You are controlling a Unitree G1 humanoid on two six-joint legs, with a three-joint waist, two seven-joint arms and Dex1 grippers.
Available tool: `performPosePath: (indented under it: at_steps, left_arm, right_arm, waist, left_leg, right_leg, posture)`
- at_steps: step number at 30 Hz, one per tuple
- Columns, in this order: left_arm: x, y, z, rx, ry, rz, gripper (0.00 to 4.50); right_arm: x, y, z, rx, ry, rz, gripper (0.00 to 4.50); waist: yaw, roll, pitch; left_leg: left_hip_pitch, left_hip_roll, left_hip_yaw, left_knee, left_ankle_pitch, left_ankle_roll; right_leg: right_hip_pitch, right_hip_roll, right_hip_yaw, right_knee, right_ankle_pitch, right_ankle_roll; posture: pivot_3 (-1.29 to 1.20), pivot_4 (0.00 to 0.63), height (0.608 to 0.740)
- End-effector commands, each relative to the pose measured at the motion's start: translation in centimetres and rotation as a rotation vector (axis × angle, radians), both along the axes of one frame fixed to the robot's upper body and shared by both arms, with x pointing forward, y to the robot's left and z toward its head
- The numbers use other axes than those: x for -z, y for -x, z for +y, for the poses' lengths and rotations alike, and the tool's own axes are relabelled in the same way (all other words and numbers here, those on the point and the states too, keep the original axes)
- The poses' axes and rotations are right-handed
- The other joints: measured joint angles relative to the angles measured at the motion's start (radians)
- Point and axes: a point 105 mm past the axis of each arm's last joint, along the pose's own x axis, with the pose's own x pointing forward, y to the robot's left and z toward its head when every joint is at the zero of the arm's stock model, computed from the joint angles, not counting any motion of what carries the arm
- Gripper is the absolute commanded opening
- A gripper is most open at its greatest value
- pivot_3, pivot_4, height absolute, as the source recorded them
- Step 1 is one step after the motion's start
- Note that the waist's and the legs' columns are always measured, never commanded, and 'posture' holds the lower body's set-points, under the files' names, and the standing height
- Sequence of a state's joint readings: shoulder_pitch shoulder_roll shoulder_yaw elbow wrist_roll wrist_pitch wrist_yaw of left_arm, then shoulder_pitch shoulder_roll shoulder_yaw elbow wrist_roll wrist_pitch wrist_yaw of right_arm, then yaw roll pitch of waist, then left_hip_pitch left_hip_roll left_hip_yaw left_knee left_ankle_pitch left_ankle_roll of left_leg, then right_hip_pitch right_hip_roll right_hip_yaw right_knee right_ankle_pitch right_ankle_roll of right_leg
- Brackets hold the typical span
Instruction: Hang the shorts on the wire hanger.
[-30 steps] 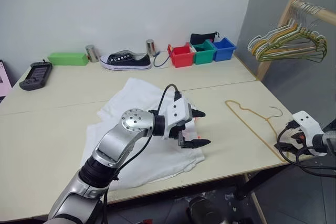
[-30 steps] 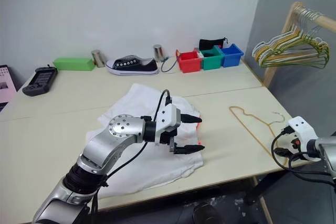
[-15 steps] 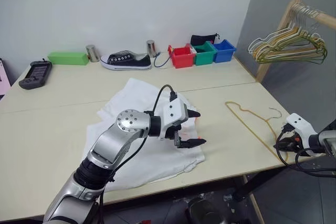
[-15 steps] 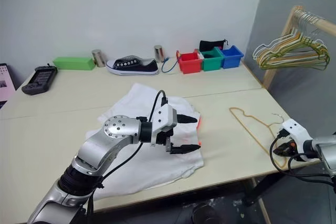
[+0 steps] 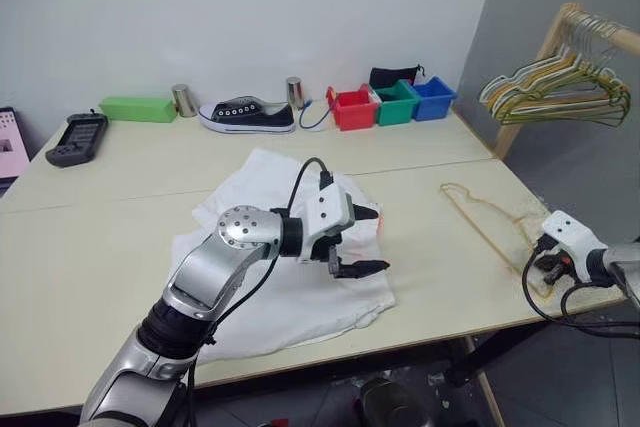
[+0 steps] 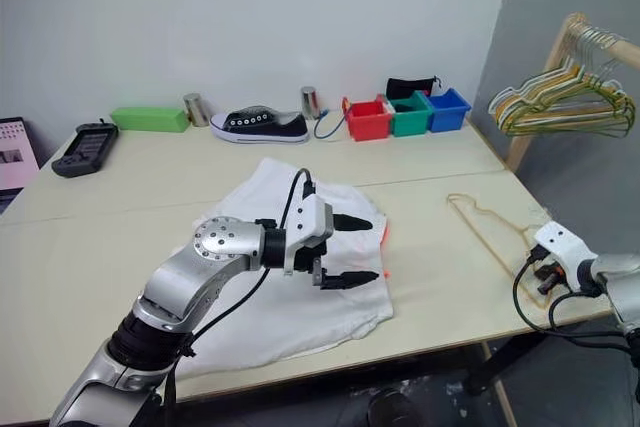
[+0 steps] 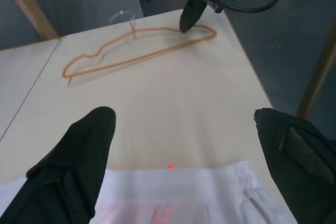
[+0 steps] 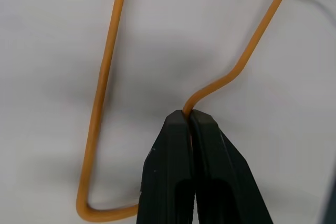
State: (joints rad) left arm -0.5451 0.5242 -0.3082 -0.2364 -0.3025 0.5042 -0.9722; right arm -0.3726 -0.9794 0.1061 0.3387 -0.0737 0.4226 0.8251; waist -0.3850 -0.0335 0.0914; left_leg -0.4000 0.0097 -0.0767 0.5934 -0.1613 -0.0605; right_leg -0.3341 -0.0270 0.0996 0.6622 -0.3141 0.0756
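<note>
Right wrist view shows the right gripper (image 8: 190, 116) with its two black fingers pressed together on the wire hanger (image 8: 105, 108); the thin golden wire goes between the tips, at the curved part next to one corner of the hanger. The hanger lies flat on the pale table (image 5: 90, 237), near the right edge, and in the left eye view the right gripper (image 5: 545, 264) is at the near end of it. The left gripper (image 5: 368, 241) is above the shorts (image 5: 260, 187), its fingers spread wide apart with nothing between them. In the left wrist view a small red spot shows at the hem of the white cloth. The shorts lie spread out, nearly flat, in the middle of the table, well apart from the hanger. Along the far side stand a black sneaker (image 5: 245, 115), a green box (image 5: 138, 108) and three small bins (image 5: 392, 104), red, green and blue. A bunch of hangers (image 5: 560, 92) is on a wooden rack at the right.
</note>
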Motion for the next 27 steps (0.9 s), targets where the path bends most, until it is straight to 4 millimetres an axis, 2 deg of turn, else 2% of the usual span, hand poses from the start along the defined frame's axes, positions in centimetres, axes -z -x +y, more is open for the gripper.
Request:
performPosePath:
  at_steps: [1,3,6,9,12,17,19,25,27]
  left_arm:
    - [-5.0,-4.1,3.1,-0.143,0.076,-0.113,4.5]
    - [-6.5,-5.4,4.3,-0.184,0.106,-0.121,4.5]
    - [-9.0,-6.8,6.8,-0.22,0.125,-0.11,4.5]
    - [-10.2,-7.3,8.5,-0.226,0.124,-0.091,4.5]
    - [-10.8,-7.4,9.8,-0.22,0.078,-0.069,4.5]
    - [-8.4,-7.0,10.6,-0.178,-0.045,0.012,4.5]
    - [-7.3,-6.6,10.4,-0.157,-0.082,0.037,4.5]
    - [-4.4,-5.8,10.3,-0.152,-0.194,0.064,4.5]
    - [-3.4,-6.1,10.8,-0.192,-0.232,0.065,4.12]
  right_arm:
    - [-7.5,-4.4,4.3,-0.351,0.35,-0.399,0.01]
    - [-8.6,-5.1,6.1,-0.447,0.407,-0.49,0.01]
    - [-9.9,-5.8,9.2,-0.655,0.599,-0.652,0.01]
    - [-10.8,-6.2,11.4,-0.777,0.689,-0.769,0.01]
    - [-12.1,-6.6,14.7,-0.898,0.74,-0.902,0.01]
    - [-13.6,-7.1,20.1,-1.043,0.739,-1.054,0.01]
    - [-13.8,-7.3,21.4,-1.074,0.736,-1.08,0.01]
    - [-14.3,-7.7,23.0,-1.101,0.749,-1.12,0.01]
    - [-14.4,-7.9,23.1,-1.101,0.757,-1.12,0.0]
  waist:
    - [-0.003,0.003,0.001]
    - [-0.006,0.005,0.001]
    - [-0.003,0.005,0.001]
    - [0.001,0.006,0.0]
    - [0.011,0.006,0.0]
    - [0.02,0.007,0.0]
    - [0.028,0.006,0.0]
    - [0.067,0.006,0.0]
    - [0.078,0.006,0.0]
  left_leg:
    - [0.0,0.0,0.0,-0.001,0.0,0.001]
    - [0.0,0.0,0.0,-0.002,0.001,0.001]
    - [0.0,0.001,-0.001,-0.003,0.001,0.001]
    - [-0.002,0.0,0.0,-0.004,0.0,-0.001]
    - [-0.003,0.0,-0.001,-0.004,-0.002,-0.002]
    - [-0.003,0.001,-0.002,-0.005,-0.002,-0.003]
    - [-0.003,0.001,-0.003,-0.005,-0.002,-0.003]
    - [-0.002,0.0,-0.004,-0.003,-0.002,-0.003]
    - [-0.001,0.0,-0.004,-0.002,-0.001,-0.003]
  right_leg:
    - [-0.001,0.0,0.0,0.001,0.0,0.0]
    - [-0.003,0.001,0.0,0.002,0.0,0.0]
    - [-0.002,0.002,-0.001,0.002,0.001,0.001]
    - [-0.004,0.002,0.0,0.002,0.002,0.005]
    - [-0.004,0.001,0.0,0.002,0.001,0.005]
    - [-0.006,0.002,-0.001,0.005,0.0,0.004]
    - [-0.006,0.002,-0.002,0.007,0.0,0.004]
    - [-0.008,0.002,-0.002,0.017,-0.002,0.001]
    - [-0.008,0.002,-0.002,0.018,-0.002,0.0]
  posture:
    - [-0.27,0.018,0.74]
    - [-0.27,0.015,0.74]
    - [-0.25,0.009,0.74]
    - [-0.24,0.007,0.74]
    - [-0.23,0.002,0.74]
    - [-0.21,0.0,0.74]
    - [-0.2,0.0,0.74]
    - [-0.19,0.0,0.74]
    - [-0.19,0.0,0.74]
